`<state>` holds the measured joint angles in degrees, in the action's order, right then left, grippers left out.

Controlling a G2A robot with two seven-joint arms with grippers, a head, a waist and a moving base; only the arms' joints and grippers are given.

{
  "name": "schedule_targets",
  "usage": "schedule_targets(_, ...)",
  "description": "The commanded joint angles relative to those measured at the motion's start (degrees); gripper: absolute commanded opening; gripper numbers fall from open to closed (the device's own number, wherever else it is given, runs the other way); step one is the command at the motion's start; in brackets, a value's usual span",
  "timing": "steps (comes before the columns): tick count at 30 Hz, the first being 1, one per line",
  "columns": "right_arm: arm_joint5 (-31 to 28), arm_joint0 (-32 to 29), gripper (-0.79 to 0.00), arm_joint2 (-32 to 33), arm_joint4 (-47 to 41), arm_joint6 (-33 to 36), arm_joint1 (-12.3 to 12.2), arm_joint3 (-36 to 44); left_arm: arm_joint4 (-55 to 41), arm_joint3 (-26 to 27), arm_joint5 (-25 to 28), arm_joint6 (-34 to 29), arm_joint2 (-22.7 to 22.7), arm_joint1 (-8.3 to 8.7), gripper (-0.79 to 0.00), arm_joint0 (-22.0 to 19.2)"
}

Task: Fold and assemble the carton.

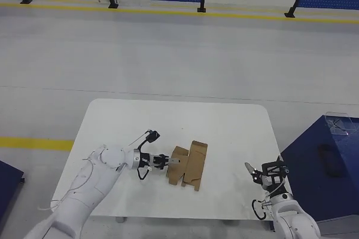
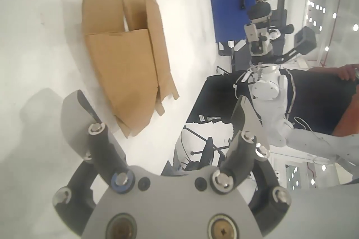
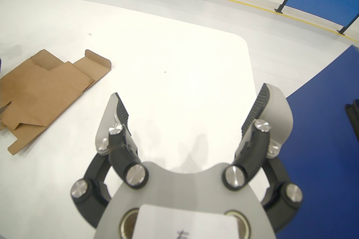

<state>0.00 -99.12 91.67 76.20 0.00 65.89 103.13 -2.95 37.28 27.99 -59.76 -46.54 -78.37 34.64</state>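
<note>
**Carton.** The carton [image 1: 187, 164] is a brown cardboard blank. It lies collapsed and nearly flat on the white surface [image 1: 227, 125], in the middle of the width and closer to the near edge than to the far edge. Its long axis runs from near to far. The rounded tab at its far end curls slightly upward, and small flaps project from its near end.

**Left pincer.** The left pincer [image 1: 166, 160] is positioned at the left edge of the carton, about level with the middle of its length, and points right toward it. It is released: the two fingers [image 2: 75, 108] are spread wide and nothing is clamped between them. In the left wrist view the carton [image 2: 126, 69] lies directly ahead of the left pincer [image 2: 155, 101], with its nearest corner just in front of the fingertips. Whether a fingertip touches the cardboard cannot be determined.

**Right pincer.** The right pincer [image 1: 264, 168] is located over the near right corner of the surface, well apart from the carton and to its right. It is released, with fingers [image 3: 119, 111] spread and nothing between them. In the right wrist view the carton [image 3: 42, 88] lies off to the left of the right pincer [image 3: 190, 108], with bare surface between them.

**Surroundings.** A blue cabinet [image 1: 335, 161] stands just beside the right edge of the surface.
</note>
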Motion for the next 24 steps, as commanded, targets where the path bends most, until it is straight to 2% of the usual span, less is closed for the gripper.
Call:
schedule_targets(1,0.0,0.0,0.0,0.0,0.0,0.0,0.0,0.0,-0.9,-2.52,0.16,-0.24,1.37,-1.12,0.0,-0.82)
schedule_targets(3,0.0,0.0,0.0,0.0,0.0,0.0,0.0,0.0,-1.39,-4.71,0.56,-0.3,2.25,-1.99,0.0,-1.64)
schedule_targets(5,0.0,0.0,0.0,0.0,0.0,0.0,0.0,0.0,-2.11,-6.65,0.99,-0.5,2.93,-2.82,-0.145,-2.25)
schedule_targets(6,0.0,0.0,0.0,0.0,0.0,0.0,0.0,0.0,-2.41,-7.6,1.24,-0.84,3.26,-3.22,-0.169,-2.56)
schedule_targets(8,0.0,0.0,0.0,0.0,0.0,0.0,0.0,0.0,-3.06,-9.49,2.07,-1.36,3.83,-4.0,-0.348,-3.14)
schedule_targets(9,0.0,0.0,0.0,0.0,0.0,0.0,0.0,0.0,-3.39,-10.44,2.32,-1.54,4.11,-4.41,-0.403,-3.32)
schedule_targets(11,0.0,0.0,0.0,0.0,0.0,0.0,0.0,0.0,-4.1,-12.32,2.56,-1.57,4.5,-5.19,-0.425,-3.77)
schedule_targets(15,0.0,0.0,0.0,0.0,0.0,0.0,0.0,0.0,-5.77,-15.83,2.93,-2.15,4.92,-6.63,-0.563,-4.51)
schedule_targets(16,0.0,0.0,0.0,0.0,0.0,0.0,0.0,0.0,-6.52,-16.57,3.42,-2.34,4.81,-6.94,-0.606,-4.62)
schedule_targets(18,0.0,0.0,0.0,0.0,0.0,0.0,0.0,0.0,-7.95,-18.01,4.33,-3.09,4.55,-7.45,-0.785,-4.86)
schedule_targets(24,0.0,0.0,0.0,0.0,0.0,0.0,0.0,0.0,-14.89,-20.69,8.68,-7.86,2.08,-8.07,-0.785,-5.39)
